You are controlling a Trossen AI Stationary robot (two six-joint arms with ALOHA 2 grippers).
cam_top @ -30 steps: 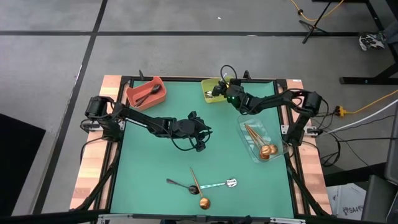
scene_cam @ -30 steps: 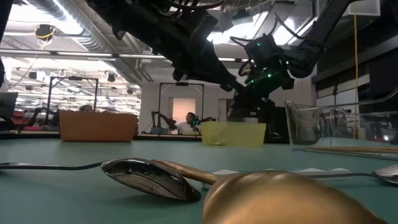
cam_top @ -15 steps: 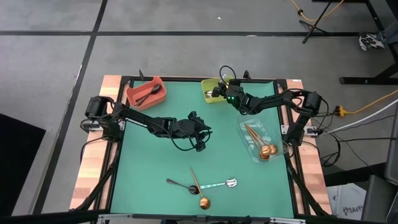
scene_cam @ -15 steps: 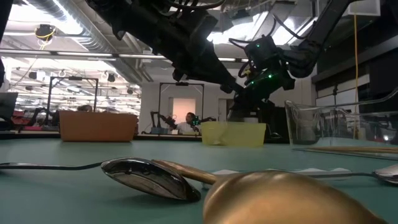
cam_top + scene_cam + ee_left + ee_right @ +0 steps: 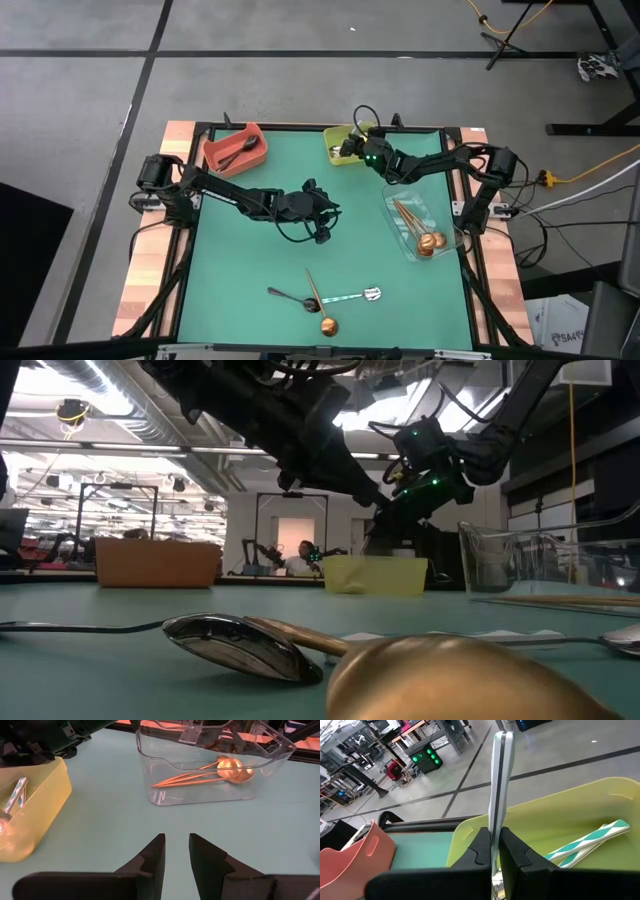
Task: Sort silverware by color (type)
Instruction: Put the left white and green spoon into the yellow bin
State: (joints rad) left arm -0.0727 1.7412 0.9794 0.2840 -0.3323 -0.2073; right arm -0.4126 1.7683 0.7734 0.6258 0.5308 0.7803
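- Over the yellow bin [image 5: 345, 147], the right gripper [image 5: 494, 851] is clamped on a silver spoon [image 5: 499, 785], handle upright.
- Mid-table, the left gripper [image 5: 176, 855] hovers, fingers slightly apart, holding nothing.
- Near the front edge lie a black spoon [image 5: 289, 296], a copper spoon [image 5: 321, 307] and a silver one [image 5: 352, 296].
- Copper spoons [image 5: 210, 772] rest in the clear bin [image 5: 260, 742]; one black spoon [image 5: 237, 154] in the red bin [image 5: 222, 146].

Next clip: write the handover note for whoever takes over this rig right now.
Right gripper: shut on a silver spoon, over the yellow-green bin.
Left gripper: slightly open, empty, above mid-table.
Done: black spoon in red bin; copper spoons in clear bin; silverware already in yellow-green bin.
Left: three loose spoons at the table's near edge, dark, copper, silver.
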